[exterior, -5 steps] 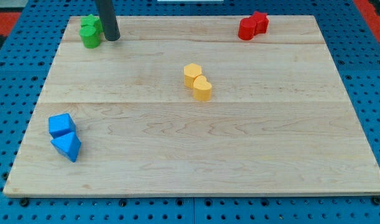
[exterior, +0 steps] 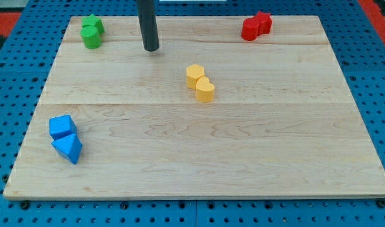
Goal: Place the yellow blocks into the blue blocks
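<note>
Two yellow blocks sit touching near the board's middle: a hexagonal yellow block [exterior: 194,75] and a rounded yellow block [exterior: 205,91] just below and right of it. Two blue blocks lie together at the lower left: a blue cube [exterior: 62,126] above a blue triangular block [exterior: 68,149]. My tip [exterior: 151,48] rests on the board near the top, up and to the left of the yellow blocks, apart from them and far from the blue ones.
Two green blocks [exterior: 91,31] sit at the top left corner of the wooden board [exterior: 242,157], left of my tip. Two red blocks [exterior: 256,26] sit at the top right. A blue pegboard surrounds the board.
My tip has moved to the right and slightly down, away from the green blocks toward the yellow ones. No block has moved.
</note>
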Robot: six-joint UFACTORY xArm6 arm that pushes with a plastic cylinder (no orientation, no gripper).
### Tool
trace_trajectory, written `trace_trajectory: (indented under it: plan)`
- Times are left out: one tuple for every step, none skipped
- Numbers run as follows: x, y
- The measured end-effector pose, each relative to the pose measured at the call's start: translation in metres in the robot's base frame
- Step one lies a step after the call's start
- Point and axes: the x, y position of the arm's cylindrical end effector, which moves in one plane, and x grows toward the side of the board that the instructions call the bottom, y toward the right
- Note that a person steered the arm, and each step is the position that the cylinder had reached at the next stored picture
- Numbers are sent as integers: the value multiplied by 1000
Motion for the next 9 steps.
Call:
trace_trajectory:
  plan:
    - [0, 0]
    - [2, 40]
    - [53, 110]
    - [88, 118]
    - [106, 118]
    - [112, 108]
    - [112, 90]
    - [111, 76]
    - [98, 58]
